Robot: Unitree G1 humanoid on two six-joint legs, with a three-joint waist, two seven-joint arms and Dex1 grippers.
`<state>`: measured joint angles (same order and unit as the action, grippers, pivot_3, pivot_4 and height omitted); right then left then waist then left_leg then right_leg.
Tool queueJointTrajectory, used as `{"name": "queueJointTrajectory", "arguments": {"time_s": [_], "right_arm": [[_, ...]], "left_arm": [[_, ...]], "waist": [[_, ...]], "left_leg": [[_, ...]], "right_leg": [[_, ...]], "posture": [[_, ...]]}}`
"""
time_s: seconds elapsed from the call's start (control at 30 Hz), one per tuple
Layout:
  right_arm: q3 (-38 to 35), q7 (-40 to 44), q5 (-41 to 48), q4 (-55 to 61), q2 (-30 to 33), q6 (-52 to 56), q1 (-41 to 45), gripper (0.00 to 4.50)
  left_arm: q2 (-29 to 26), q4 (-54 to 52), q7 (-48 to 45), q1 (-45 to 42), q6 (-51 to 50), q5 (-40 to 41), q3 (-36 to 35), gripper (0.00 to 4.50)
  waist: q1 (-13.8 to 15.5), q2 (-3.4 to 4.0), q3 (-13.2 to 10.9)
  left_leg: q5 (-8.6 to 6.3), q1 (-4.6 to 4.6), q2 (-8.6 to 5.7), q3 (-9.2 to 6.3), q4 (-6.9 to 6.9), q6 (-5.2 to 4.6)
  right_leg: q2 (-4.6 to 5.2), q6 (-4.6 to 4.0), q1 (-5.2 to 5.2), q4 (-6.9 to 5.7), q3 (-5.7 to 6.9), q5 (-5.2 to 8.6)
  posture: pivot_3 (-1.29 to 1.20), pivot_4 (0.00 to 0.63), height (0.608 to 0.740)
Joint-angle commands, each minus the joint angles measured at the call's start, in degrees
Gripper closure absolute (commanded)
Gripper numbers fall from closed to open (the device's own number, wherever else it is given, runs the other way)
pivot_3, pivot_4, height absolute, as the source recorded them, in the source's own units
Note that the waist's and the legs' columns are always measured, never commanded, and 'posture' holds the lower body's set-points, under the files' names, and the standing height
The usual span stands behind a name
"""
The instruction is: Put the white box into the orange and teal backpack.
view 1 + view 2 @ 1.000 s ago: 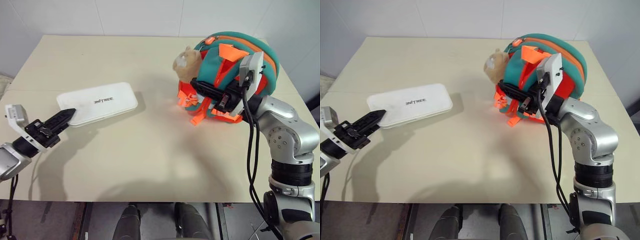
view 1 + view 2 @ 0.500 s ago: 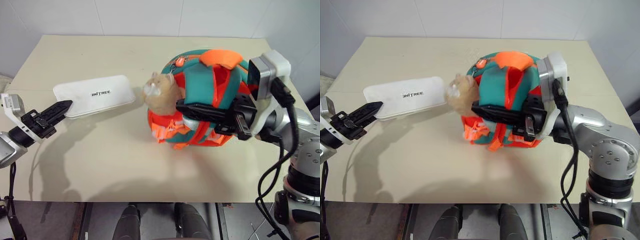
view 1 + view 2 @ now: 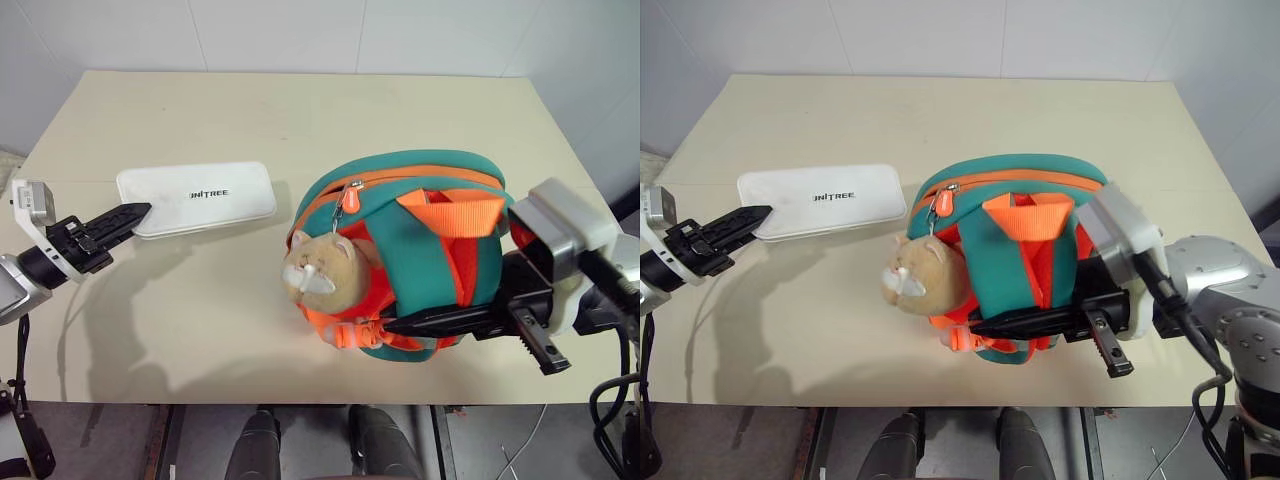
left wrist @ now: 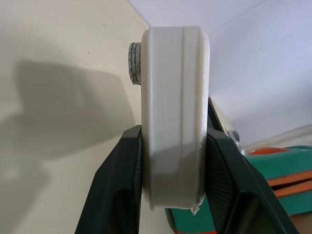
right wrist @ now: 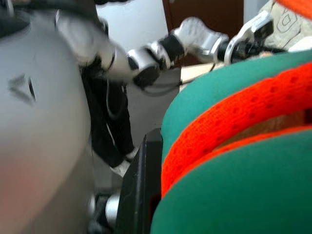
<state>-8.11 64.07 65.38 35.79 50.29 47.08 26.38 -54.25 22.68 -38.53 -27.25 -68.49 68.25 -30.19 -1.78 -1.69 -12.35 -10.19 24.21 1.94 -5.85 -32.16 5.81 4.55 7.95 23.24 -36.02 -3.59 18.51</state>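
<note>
The white box [image 3: 196,198] is held up off the table at its left, dark lettering up. My left gripper [image 3: 138,211] is shut on its left end; the left wrist view has the box's edge [image 4: 175,112] clamped between both black fingers [image 4: 122,185]. The orange and teal backpack [image 3: 400,175] stands at the front right, zipper side up, with a tan plush toy [image 3: 320,275] hanging at its left. My right gripper [image 3: 400,324] reaches in low from the right and is shut on the backpack's straps. Orange webbing [image 5: 234,131] runs beside its finger [image 5: 141,185].
The beige table [image 3: 300,110] is beneath both things, and its front edge runs just below the backpack and my right gripper. A strip of bare tabletop separates the box's right end from the backpack. White walls stand behind the table.
My right gripper has dragged the backpack from the far right corner toward the front edge, turning it so the plush toy faces front. The left gripper has kept its grip on the box, almost still.
</note>
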Motion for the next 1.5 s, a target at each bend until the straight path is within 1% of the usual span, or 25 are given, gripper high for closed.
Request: {"name": "queueJointTrajectory", "arguments": {"time_s": [0.03, 0.23, 0.4, 0.67, 0.8, 0.93, 1.13, 1.27, 1.5], "right_arm": [[2.78, 1.68, -8.97, 0.22, -3.55, -9.11, -2.72, 4.50], [8.49, 0.98, -18.70, -4.71, -10.42, -17.09, -3.39, 4.50], [11.55, 2.28, -23.76, -10.06, -12.71, -20.54, -2.08, 4.50], [12.31, 3.00, -25.28, -13.92, -14.18, -21.54, -0.72, 4.50], [12.50, 3.78, -25.62, -15.39, -14.52, -21.56, 0.05, 4.50], [12.91, 4.60, -26.10, -17.14, -15.16, -21.78, 1.24, 4.50], [13.41, 5.83, -27.22, -19.63, -16.60, -22.23, 3.23, 4.50], [13.37, 6.36, -27.63, -20.46, -16.96, -22.54, 3.80, 4.50], [13.12, 6.62, -28.22, -21.41, -17.35, -22.96, 4.26, 4.50]], "left_arm": [[-2.66, -6.12, -2.50, -0.21, -0.74, 0.72, -3.41, 3.13], [-3.56, -12.12, -4.29, 1.13, -1.78, 2.10, -7.65, 3.13], [-4.06, -16.28, -8.09, 2.30, -1.48, 2.44, -9.65, 3.13], [-5.88, -25.72, -13.42, 8.91, 0.81, 2.91, -18.75, 3.13], [-7.85, -28.65, -16.92, 11.85, 1.91, 2.37, -21.46, 3.13], [-7.52, -30.01, -18.98, 11.55, 6.31, 1.63, -23.31, 3.13], [-6.68, -34.40, -21.09, 12.73, 11.36, 1.42, -24.54, 3.13], [-6.94, -36.57, -23.18, 16.01, 13.57, -0.86, -23.08, 3.13], [-8.34, -36.16, -27.06, 17.84, 17.77, -5.38, -19.02, 3.13]], "waist": [[0.00, -0.05, 0.02], [-0.02, -0.05, 0.02], [-0.03, -0.05, 0.02], [-0.41, -0.05, 0.02], [-0.32, -0.05, 0.02], [-0.31, -0.05, 0.02], [-0.43, -0.05, 0.03], [-0.55, -0.04, 0.02], [-0.62, -0.04, 0.02]], "left_leg": [[0.00, 0.00, 0.00, 0.00, -0.01, 0.00], [0.02, -0.01, 0.00, 0.02, -0.01, 0.03], [0.03, -0.02, 0.00, 0.01, -0.05, 0.05], [0.03, -0.05, 0.03, 0.01, -0.04, 0.05], [0.04, -0.08, 0.03, 0.02, -0.07, 0.05], [0.06, -0.08, 0.03, 0.02, -0.16, 0.05], [0.06, -0.08, 0.03, 0.04, -0.23, 0.04], [0.06, -0.09, 0.04, 0.06, -0.22, 0.04], [0.06, -0.08, 0.04, 0.07, -0.34, 0.04]], "right_leg": [[0.00, 0.00, 0.00, -0.01, 0.00, 0.00], [0.00, 0.02, 0.00, -0.05, -0.03, -0.01], [0.00, 0.02, -0.01, -0.09, -0.03, -0.02], [0.00, 0.00, 0.00, -0.18, -0.04, -0.01], [0.00, -0.02, -0.01, -0.21, -0.05, -0.01], [-0.01, -0.05, -0.02, -0.22, -0.05, -0.03], [-0.01, -0.06, -0.06, -0.22, -0.06, -0.06], [-0.01, -0.05, -0.06, -0.23, -0.08, -0.06], [-0.04, -0.06, -0.08, -0.25, -0.11, -0.08]], "posture": [[0.00, 0.150, 0.740], [0.00, 0.150, 0.740], [0.00, 0.150, 0.740], [0.00, 0.150, 0.740], [0.00, 0.150, 0.740], [0.00, 0.150, 0.740], [0.00, 0.150, 0.740], [0.00, 0.150, 0.740], [0.00, 0.150, 0.740]]}}
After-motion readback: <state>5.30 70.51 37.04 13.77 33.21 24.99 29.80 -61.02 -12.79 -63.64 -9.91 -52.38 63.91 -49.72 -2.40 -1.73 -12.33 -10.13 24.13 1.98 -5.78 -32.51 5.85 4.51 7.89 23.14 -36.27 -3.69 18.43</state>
